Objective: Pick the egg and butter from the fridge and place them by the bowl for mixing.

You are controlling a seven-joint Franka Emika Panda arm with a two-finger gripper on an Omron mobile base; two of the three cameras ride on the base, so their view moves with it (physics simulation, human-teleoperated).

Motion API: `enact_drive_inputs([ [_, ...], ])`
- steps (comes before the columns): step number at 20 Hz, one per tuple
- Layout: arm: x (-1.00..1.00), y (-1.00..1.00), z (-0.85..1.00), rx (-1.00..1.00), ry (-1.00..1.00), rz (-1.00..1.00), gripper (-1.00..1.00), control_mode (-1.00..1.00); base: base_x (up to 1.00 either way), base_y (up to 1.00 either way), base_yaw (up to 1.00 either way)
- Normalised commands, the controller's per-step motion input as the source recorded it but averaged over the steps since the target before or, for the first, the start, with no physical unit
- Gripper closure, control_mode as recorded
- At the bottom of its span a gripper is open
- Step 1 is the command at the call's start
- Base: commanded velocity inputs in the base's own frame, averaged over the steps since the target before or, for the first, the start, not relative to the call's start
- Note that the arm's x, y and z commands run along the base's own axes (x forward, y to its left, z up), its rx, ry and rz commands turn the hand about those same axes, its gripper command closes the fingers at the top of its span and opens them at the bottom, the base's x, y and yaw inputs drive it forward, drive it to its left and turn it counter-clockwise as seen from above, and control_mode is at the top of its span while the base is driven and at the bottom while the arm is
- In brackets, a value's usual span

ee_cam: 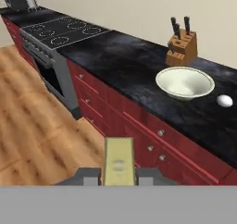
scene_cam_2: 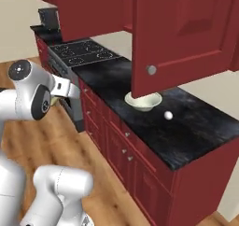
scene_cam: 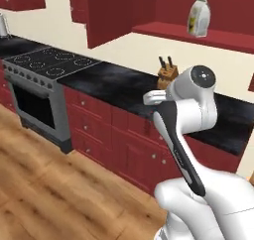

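Note:
My gripper point(ee_cam: 119, 176) is shut on the butter point(ee_cam: 119, 160), a pale yellow stick standing up between the two fingertips. It hangs over the wooden floor in front of the red lower cabinets, short of the black counter. The cream bowl point(ee_cam: 159, 82) sits on that counter, with the small white egg point(ee_cam: 224, 100) lying just beside it and apart from it. From the right base camera the bowl point(scene_cam_2: 143, 100) and the egg point(scene_cam_2: 168, 115) sit under an open cabinet door. The fridge is out of view.
A wooden knife block point(ee_cam: 182, 47) stands behind the bowl against the wall. A stove point(ee_cam: 60, 31) with an oven is at the counter's far end. An open red upper cabinet door point(scene_cam_2: 177, 38) hangs over the counter. A pale bag point(scene_cam: 198, 17) stands on the wall shelf.

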Motion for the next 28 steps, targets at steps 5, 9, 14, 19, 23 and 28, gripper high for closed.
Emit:
enact_drive_inputs([
  [5, 0.00, 0.00, 0.00, 0.00, 0.00, 0.00, 1.00, 1.00, 0.42, 0.22, -0.61],
  [9, 0.00, 0.00, 0.00, 0.00, 0.00, 0.00, 1.00, 1.00, 0.45, 0.25, -0.60],
  [14, 0.00, 0.00, 0.00, 0.00, 0.00, 0.00, 1.00, 1.00, 0.49, 0.31, -0.56],
  [19, 0.00, 0.00, 0.00, 0.00, 0.00, 0.00, 1.00, 1.00, 0.46, 0.34, -0.58],
  [23, 0.00, 0.00, 0.00, 0.00, 0.00, 0.00, 1.00, 1.00, 0.24, 0.51, -0.46],
  [28, 0.00, 0.00, 0.00, 0.00, 0.00, 0.00, 1.00, 1.00, 0.09, 0.48, -0.23],
])
